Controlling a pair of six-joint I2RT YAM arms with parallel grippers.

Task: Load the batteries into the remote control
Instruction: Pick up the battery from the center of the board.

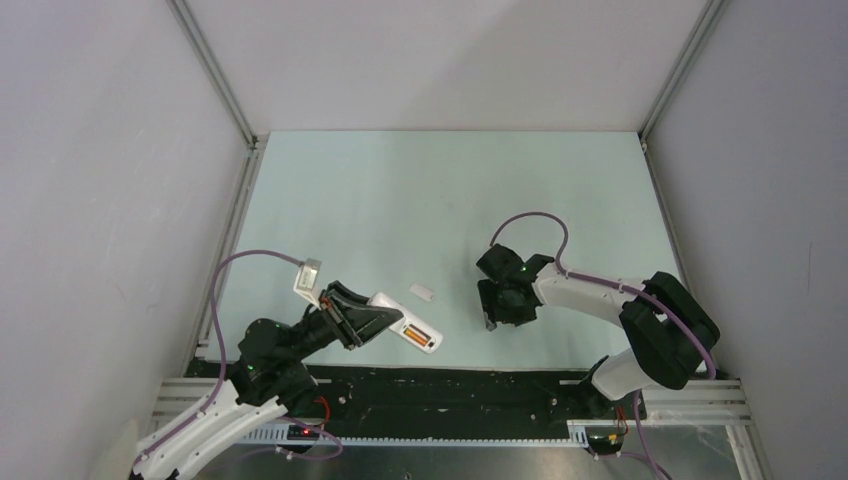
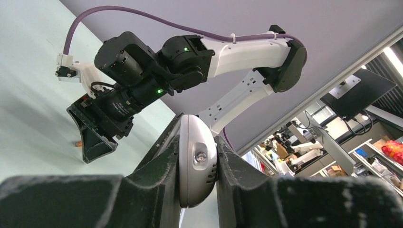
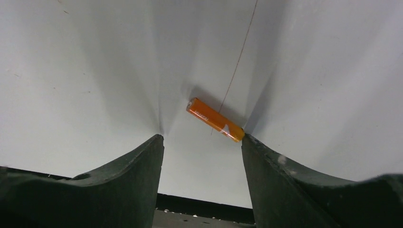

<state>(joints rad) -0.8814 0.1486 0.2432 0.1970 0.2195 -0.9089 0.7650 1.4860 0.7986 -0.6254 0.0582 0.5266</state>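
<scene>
My left gripper (image 1: 372, 318) is shut on the white remote control (image 1: 408, 329) and holds it tilted near the table's front edge. One orange battery (image 1: 420, 335) lies in the remote's open back recess. In the left wrist view the remote's end (image 2: 197, 161) is clamped between the two fingers. My right gripper (image 1: 495, 312) points down at the table, open. In the right wrist view (image 3: 202, 138) it straddles the second orange battery (image 3: 215, 119), which lies on the table with one end touching the right fingertip (image 3: 252, 145). This battery shows as a small orange spot (image 2: 78, 142) in the left wrist view.
A small white battery cover (image 1: 421, 291) lies on the pale green table (image 1: 450, 190) between the two grippers. Grey walls enclose the left, back and right. A black strip (image 1: 450, 385) runs along the near edge.
</scene>
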